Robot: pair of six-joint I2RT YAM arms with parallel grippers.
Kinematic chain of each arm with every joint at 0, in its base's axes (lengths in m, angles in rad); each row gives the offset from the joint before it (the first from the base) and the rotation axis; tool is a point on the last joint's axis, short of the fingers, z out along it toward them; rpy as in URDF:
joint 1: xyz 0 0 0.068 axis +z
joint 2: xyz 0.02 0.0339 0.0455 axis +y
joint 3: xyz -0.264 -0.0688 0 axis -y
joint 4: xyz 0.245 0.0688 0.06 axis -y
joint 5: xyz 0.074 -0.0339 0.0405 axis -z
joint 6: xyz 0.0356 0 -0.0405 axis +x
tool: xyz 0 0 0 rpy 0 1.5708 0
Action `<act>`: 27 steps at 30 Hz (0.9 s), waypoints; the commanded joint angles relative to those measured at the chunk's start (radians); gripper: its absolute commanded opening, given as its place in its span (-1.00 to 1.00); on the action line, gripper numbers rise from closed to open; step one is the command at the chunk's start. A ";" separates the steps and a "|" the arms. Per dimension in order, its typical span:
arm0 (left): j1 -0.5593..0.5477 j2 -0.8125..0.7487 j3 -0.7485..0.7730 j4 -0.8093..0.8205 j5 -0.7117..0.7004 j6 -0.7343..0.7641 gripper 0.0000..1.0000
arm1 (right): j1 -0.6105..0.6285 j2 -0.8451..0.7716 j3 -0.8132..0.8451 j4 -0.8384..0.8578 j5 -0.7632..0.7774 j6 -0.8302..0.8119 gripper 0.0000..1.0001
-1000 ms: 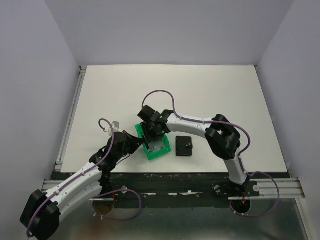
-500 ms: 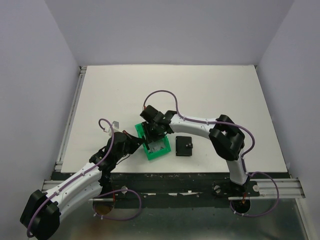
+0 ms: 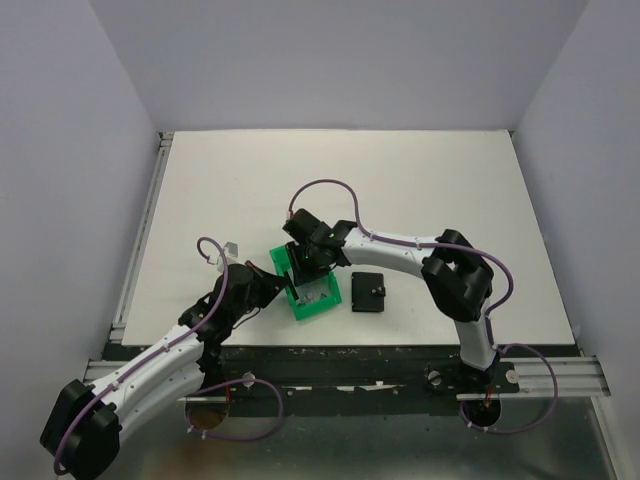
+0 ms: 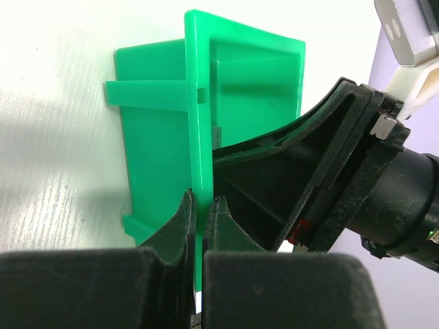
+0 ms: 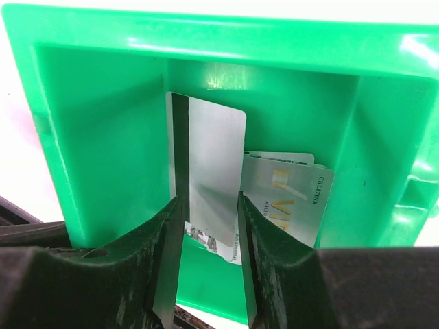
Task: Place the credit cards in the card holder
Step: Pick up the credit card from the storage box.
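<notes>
Right end effector (image 5: 209,274) narrowed onto silvery, black-striped card (image 5: 209,164).

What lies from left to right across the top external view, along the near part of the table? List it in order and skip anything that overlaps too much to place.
left gripper, pinching the bin's left wall → green bin → card holder, lying apart from the bin.

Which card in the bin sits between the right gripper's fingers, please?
The silver card with the black stripe; the gold-lettered card lies beside it.
</notes>
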 commanded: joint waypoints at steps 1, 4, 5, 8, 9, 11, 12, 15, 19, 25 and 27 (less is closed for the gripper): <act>0.004 0.016 -0.025 -0.018 0.019 0.023 -1.00 | 0.015 -0.022 -0.019 0.073 -0.090 0.014 -0.17; 0.004 0.016 -0.025 -0.018 0.020 0.022 -1.00 | 0.015 -0.026 -0.030 0.083 -0.096 0.019 -0.21; 0.004 0.016 -0.027 -0.018 0.020 0.023 -1.00 | 0.015 -0.030 -0.033 0.089 -0.102 0.019 -0.21; 0.004 0.014 -0.028 -0.016 0.020 0.022 -1.00 | 0.015 -0.039 -0.053 0.120 -0.117 0.023 -0.23; 0.004 0.014 -0.028 -0.018 0.020 0.022 -1.00 | 0.015 -0.042 -0.059 0.129 -0.127 0.025 -0.23; 0.004 0.013 -0.030 -0.016 0.020 0.022 -1.00 | 0.015 -0.045 -0.067 0.146 -0.137 0.028 -0.23; 0.004 0.013 -0.030 -0.018 0.020 0.022 -1.00 | 0.015 -0.049 -0.070 0.152 -0.140 0.028 -0.23; 0.004 0.013 -0.030 -0.016 0.020 0.022 -1.00 | 0.013 -0.055 -0.084 0.174 -0.153 0.031 -0.23; 0.004 0.013 -0.030 -0.016 0.022 0.022 -1.00 | 0.015 -0.068 -0.101 0.203 -0.168 0.036 -0.23; 0.004 0.013 -0.030 -0.018 0.023 0.022 -1.00 | 0.015 -0.059 -0.104 0.220 -0.205 0.033 -0.24; 0.004 0.011 -0.031 -0.018 0.022 0.022 -1.00 | 0.013 -0.062 -0.115 0.237 -0.214 0.034 -0.24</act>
